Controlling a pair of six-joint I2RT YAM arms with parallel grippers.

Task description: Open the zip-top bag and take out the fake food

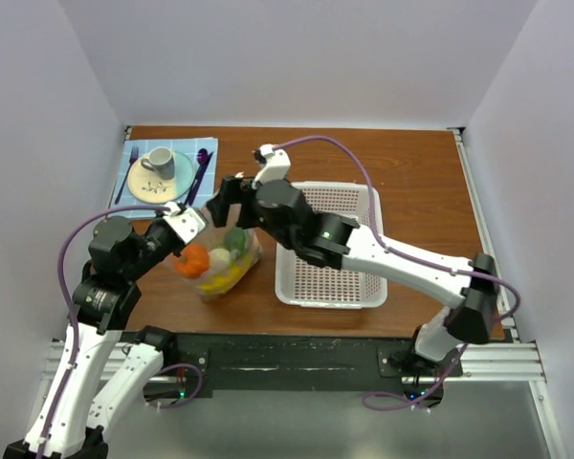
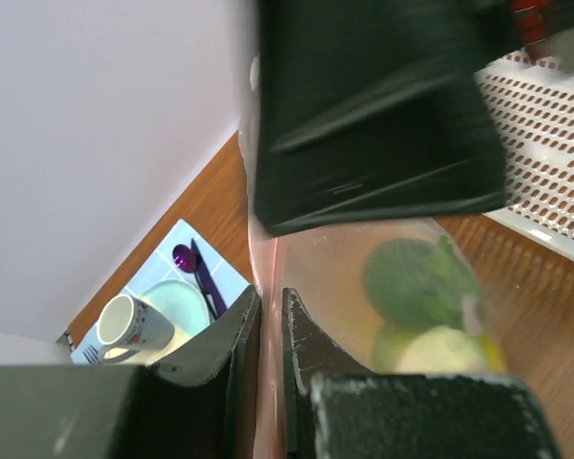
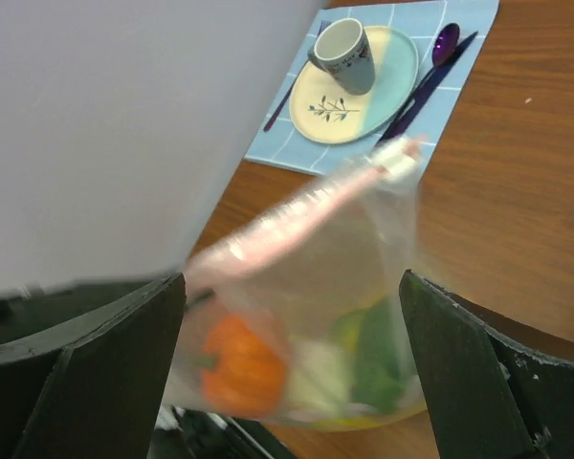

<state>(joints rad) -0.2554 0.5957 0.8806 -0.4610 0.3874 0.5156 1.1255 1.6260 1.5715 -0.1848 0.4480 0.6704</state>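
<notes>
Zip-top bag [image 3: 306, 277] pinched by left jaws per L wrist cam; R cam: right jaws wide.

Clear zip-top bag [image 3: 354, 277]; white perforated basket [image 1: 335, 277].

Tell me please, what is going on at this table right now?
Two robot arms are working on a zip-top bag held above the table. The left gripper pinches the bag's pink zip edge. The right gripper stands wide open around the bag, not gripping it. The fake food is inside the bag, and a white basket stands beside it.
</notes>
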